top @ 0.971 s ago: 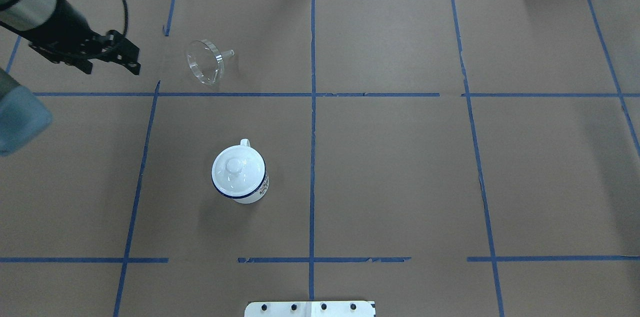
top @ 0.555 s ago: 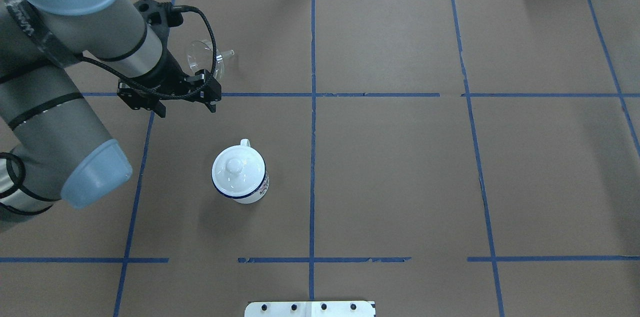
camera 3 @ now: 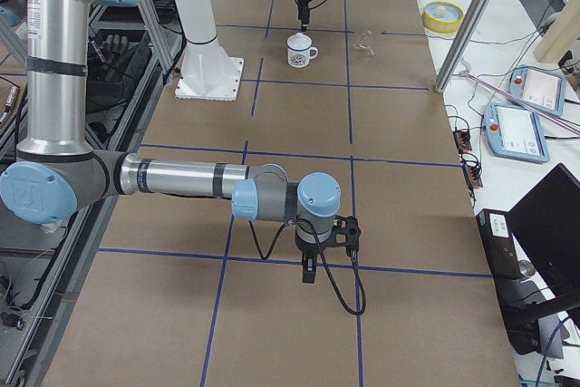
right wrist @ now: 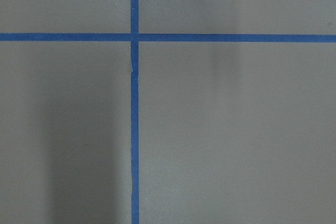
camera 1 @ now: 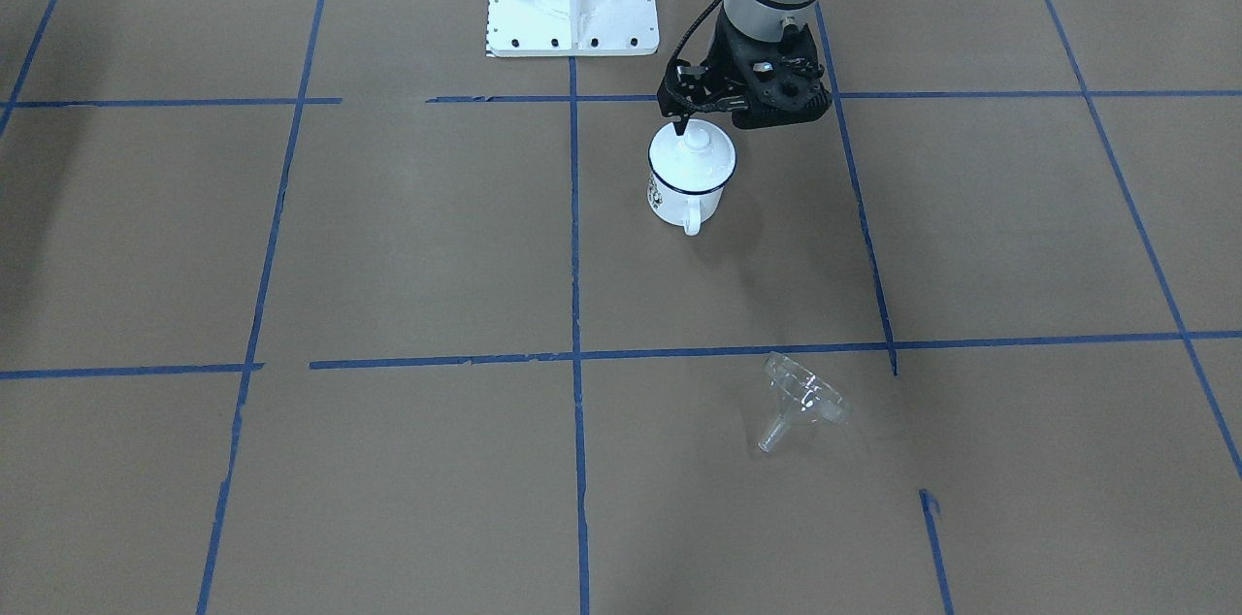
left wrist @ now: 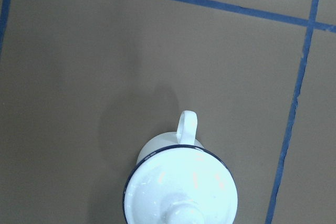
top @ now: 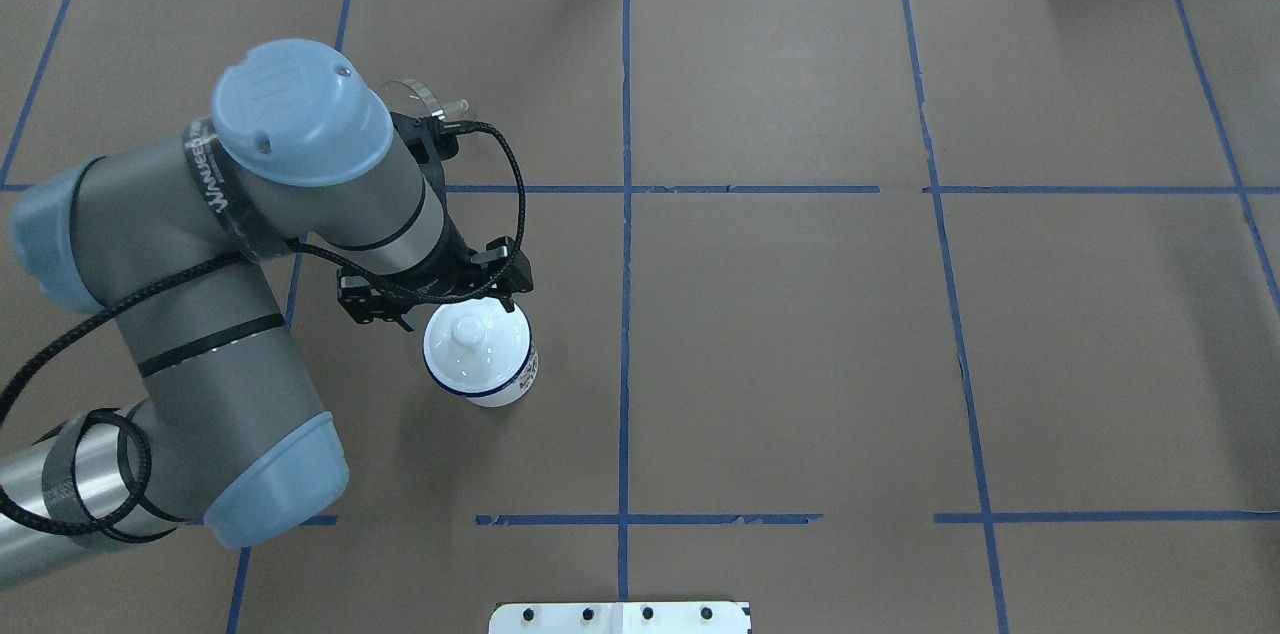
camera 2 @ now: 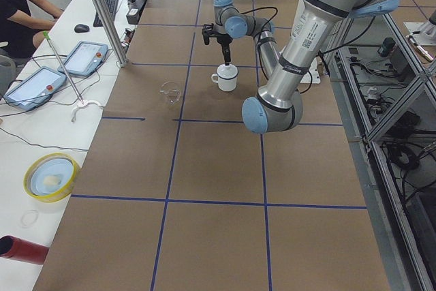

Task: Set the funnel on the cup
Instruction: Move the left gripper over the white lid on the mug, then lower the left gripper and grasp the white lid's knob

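Front-facing view: left gripper [camera 1: 681, 123] hangs just over the lidded cup [camera 1: 684, 193]; it is spread open; funnel [camera 1: 803, 397] lies tipped, well apart.

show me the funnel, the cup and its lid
funnel [camera 1: 803, 397], front-facing view, on the cone wall
cup [camera 1: 684, 198], front-facing view, on the side wall
lid [top: 468, 333], overhead view, on the knob

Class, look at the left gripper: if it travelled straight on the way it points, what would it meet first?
Probably the white knobbed lid on the cup: the left gripper points straight down right above it. Centring is unclear; a finger may meet the lid's edge.
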Robot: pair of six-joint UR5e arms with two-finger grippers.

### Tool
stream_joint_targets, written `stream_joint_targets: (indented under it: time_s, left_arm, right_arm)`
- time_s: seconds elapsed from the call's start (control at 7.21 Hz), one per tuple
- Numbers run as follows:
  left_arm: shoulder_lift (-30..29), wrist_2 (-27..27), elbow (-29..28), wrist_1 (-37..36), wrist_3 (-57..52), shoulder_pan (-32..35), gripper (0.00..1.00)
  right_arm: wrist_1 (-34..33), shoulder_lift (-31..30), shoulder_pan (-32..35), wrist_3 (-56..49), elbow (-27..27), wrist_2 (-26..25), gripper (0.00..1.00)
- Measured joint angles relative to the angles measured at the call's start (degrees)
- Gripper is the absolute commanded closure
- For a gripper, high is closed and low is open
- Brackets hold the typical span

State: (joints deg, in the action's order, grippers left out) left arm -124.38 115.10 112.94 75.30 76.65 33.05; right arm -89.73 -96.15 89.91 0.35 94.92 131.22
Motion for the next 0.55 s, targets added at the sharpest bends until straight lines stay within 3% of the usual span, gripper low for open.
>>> stream_joint_targets:
  time_s: [0.55]
  left_arm:
    - [0.4, -3.0, -1.1, 0.3, 0.7, -2.3, 0.18]
  right_arm:
    - [0.0, 0.0, 0.0, 0.0, 0.0, 0.0, 0.0]
